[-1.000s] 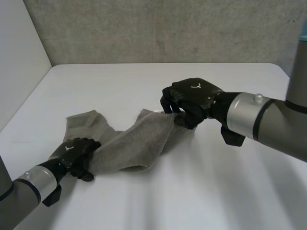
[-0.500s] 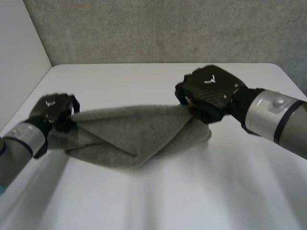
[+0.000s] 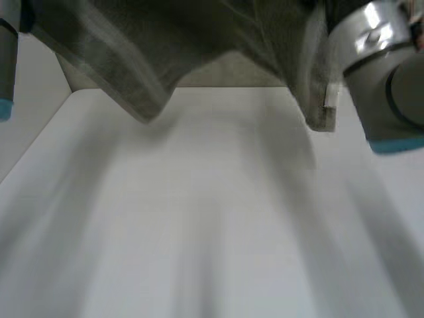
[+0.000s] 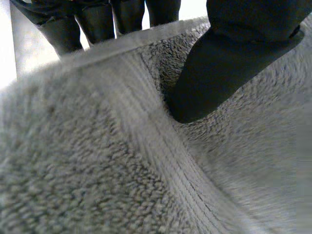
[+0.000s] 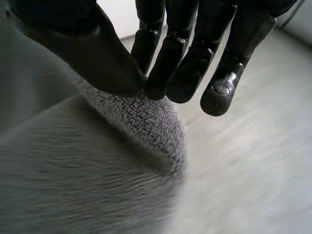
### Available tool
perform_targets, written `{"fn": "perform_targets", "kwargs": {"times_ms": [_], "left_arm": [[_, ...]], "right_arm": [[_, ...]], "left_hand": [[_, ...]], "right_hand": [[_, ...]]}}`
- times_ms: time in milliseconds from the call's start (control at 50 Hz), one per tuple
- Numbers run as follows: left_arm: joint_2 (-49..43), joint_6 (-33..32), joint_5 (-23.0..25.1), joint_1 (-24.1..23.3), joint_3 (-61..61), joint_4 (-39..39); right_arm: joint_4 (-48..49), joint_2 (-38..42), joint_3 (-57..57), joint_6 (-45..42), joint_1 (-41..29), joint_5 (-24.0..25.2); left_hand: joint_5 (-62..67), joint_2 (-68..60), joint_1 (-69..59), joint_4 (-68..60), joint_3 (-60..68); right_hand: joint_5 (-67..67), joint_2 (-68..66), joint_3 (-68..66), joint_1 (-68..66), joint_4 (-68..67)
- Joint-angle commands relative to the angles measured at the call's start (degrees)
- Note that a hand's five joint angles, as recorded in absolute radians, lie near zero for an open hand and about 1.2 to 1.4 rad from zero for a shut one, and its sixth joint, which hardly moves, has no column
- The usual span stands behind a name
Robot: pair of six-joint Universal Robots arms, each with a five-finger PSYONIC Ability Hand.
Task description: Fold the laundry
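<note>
A grey terry towel [image 3: 199, 33] hangs high above the white table [image 3: 212, 225], stretched between my two raised arms, with two corners drooping down. My left arm [image 3: 6, 59] is at one end and my right arm [image 3: 381, 66] at the other. In the left wrist view my left hand [image 4: 234, 63] pinches the towel [image 4: 97, 165] at its hemmed edge, thumb pressed on one face and fingers behind. In the right wrist view my right hand [image 5: 73, 44] pinches a corner of the towel [image 5: 136, 122] between thumb and fingers.
A grey concrete wall [image 3: 232, 73] stands behind the table's far edge, and a white side wall [image 3: 33, 106] lies to the left. A small pale tag [image 3: 329, 98] shows at the towel's drooping right corner.
Both arms have risen sharply, lifting the towel off the table until it hangs in the air. The left hand closed on the towel's edge before the lift.
</note>
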State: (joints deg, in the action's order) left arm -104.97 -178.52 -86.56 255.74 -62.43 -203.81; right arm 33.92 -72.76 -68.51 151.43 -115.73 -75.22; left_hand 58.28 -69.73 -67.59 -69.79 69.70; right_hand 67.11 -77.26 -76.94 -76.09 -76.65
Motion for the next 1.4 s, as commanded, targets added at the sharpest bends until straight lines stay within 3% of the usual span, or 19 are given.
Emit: {"fn": "perform_targets", "kwargs": {"times_ms": [20,180,340,380,420,440,460,480,540,580,680,780,920,1120,1400], "left_arm": [[1.69,2.13,3.06,0.28,-18.43,0.79],[0.47,-2.69,10.44,4.67,-43.80,0.43],[1.08,-12.62,14.13,7.31,-52.52,0.35],[1.51,-13.68,14.49,7.75,-53.14,0.35],[2.57,-14.13,14.58,8.02,-53.59,0.35],[3.70,-14.13,14.67,8.37,-53.85,0.35],[4.59,-14.13,14.67,8.54,-54.02,0.35],[4.59,-14.13,14.67,8.54,-54.03,0.35],[5.38,-14.04,14.67,8.63,-54.29,0.35],[5.47,-14.04,14.67,8.72,-54.38,0.26],[5.91,-14.04,14.67,9.60,-54.99,0.26],[6.26,-14.04,14.67,10.21,-55.96,-0.70],[6.79,-14.04,14.67,10.39,-56.05,-1.32],[7.49,-14.04,14.67,11.09,-56.40,-1.41],[7.49,-14.04,14.67,11.71,-56.93,-3.17]], "right_arm": [[-27.37,1.12,-6.87,-0.78,-0.63,3.23],[-46.19,1.74,-20.58,-7.71,-0.02,8.33],[-64.51,0.68,-28.96,-20.56,-0.55,12.38],[-66.79,0.33,-29.22,-21.09,-0.55,13.26],[-67.06,-1.41,-28.70,-20.04,-0.46,15.18],[-67.05,-1.42,-28.69,-20.03,-0.46,15.19],[-66.27,-2.64,-28.35,-18.90,-0.28,15.98],[-65.13,-3.61,-27.73,-17.32,-0.28,16.68],[-63.36,-4.50,-26.67,-15.20,0.07,17.39],[-58.73,-5.29,-24.31,-8.29,0.68,17.92],[-52.39,-5.38,-20.62,3.66,4.10,17.13],[-50.89,-3.81,-17.28,9.49,5.78,17.04],[-51.15,2.09,-12.87,8.88,5.34,15.37],[-57.02,10.26,-9.09,-1.38,4.73,10.27],[-59.23,7.10,-17.79,-4.04,4.64,12.46]], "left_hand": [[11.72,-10.27,-12.41,-10.21,10.30],[11.72,-10.27,-12.41,-10.21,10.30],[11.72,-10.27,-12.41,-10.21,10.30],[11.72,-10.27,-12.41,-10.21,10.30],[11.72,-10.27,-12.41,-10.21,10.30],[11.72,-10.27,-12.41,-10.21,10.30],[11.72,-10.27,-12.41,-10.21,10.30],[11.72,-10.27,-12.41,-10.21,10.30],[11.72,-10.27,-12.41,-10.21,10.30],[11.72,-10.27,-12.41,-10.21,10.30],[11.72,-10.27,-12.41,-10.21,10.30],[11.72,-10.27,-12.41,-10.21,10.30],[11.72,-10.27,-12.41,-10.21,10.30],[11.72,-10.27,-12.41,-10.21,10.30],[11.72,-10.27,-12.41,-10.21,10.30]], "right_hand": [[2.89,-2.74,-3.06,-3.91,-3.35],[2.89,-2.74,-3.06,-3.91,-3.35],[2.89,-2.74,-3.06,-3.91,-3.35],[-4.28,4.43,4.12,3.26,3.83],[-31.88,32.03,31.71,30.86,31.43],[-32.04,32.19,31.87,31.01,31.58],[-51.69,51.84,51.52,50.67,51.23],[-61.54,61.69,61.38,60.52,61.09],[-62.99,63.14,62.82,61.97,62.53],[-67.11,67.26,66.94,66.09,66.65],[-67.11,67.26,66.94,66.09,66.65],[-67.11,67.26,66.94,66.09,66.65],[-60.63,60.78,60.47,59.61,60.18],[-36.77,36.92,36.60,35.75,36.31],[-48.02,48.17,47.85,47.00,47.56]]}}
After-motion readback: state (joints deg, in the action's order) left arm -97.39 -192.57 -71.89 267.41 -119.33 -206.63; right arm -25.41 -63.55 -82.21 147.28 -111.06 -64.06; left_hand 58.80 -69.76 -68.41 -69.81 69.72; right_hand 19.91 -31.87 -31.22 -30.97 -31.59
